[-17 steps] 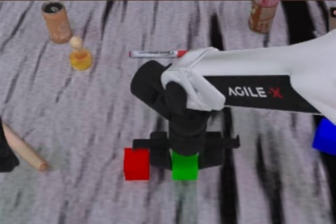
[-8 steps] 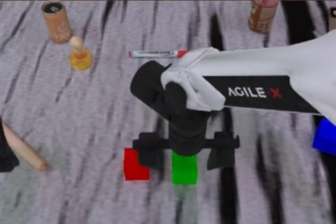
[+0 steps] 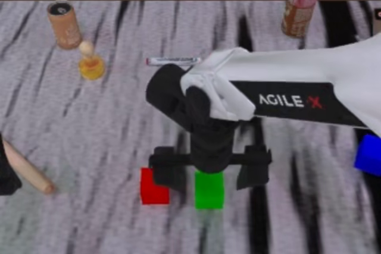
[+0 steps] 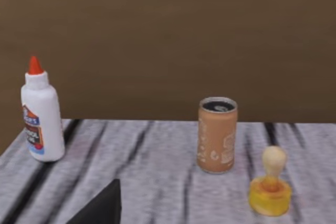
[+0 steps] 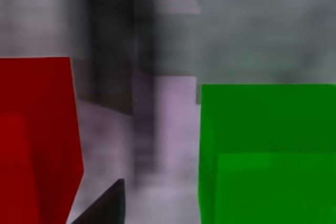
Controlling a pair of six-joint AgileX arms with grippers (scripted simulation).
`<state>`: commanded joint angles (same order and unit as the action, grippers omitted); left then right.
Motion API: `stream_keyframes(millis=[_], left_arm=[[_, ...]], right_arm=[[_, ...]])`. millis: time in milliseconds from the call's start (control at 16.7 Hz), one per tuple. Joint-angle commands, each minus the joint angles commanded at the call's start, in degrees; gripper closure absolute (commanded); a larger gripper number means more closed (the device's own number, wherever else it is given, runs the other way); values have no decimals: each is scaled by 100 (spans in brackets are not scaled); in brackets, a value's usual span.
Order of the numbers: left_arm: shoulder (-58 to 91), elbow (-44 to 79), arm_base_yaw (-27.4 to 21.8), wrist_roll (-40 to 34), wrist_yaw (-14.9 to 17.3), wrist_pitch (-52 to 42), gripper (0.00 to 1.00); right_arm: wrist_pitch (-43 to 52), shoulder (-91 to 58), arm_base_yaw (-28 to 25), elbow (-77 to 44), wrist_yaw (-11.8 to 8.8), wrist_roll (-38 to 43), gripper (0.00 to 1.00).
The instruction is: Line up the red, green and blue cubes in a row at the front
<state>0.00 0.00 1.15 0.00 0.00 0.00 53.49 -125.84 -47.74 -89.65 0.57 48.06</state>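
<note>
Green cube (image 3: 209, 190) sits on the table between the spread fingers of the right gripper (image 3: 209, 171), unclamped. Red cube (image 3: 153, 187) just beside its left finger, partly covered. Blue cube (image 3: 369, 154) far right, cut off by the picture's edge. Left gripper partly seen.

The right gripper (image 3: 209, 171) now has its fingers spread wide, where a second ago they were closed on the green cube (image 3: 209, 190). The cube sits free on the table, and the arm has drawn slightly up and back from it.
</note>
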Motion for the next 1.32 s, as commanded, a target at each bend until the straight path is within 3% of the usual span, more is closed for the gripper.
stream_keyframes(millis=[360,780,1020,1320], left_arm=[[0,0,0,0,0,0,0],[0,0,0,0,0,0,0],[0,0,0,0,0,0,0],[0,0,0,0,0,0,0]], right_arm=[[1089,400,-31,-661,-6,-4,0],[1102,412,66,-656,-4,-183,0],[1048,460,463,-523,1,-1253,0],[911,656,1360,-81,-15,-3581,0]])
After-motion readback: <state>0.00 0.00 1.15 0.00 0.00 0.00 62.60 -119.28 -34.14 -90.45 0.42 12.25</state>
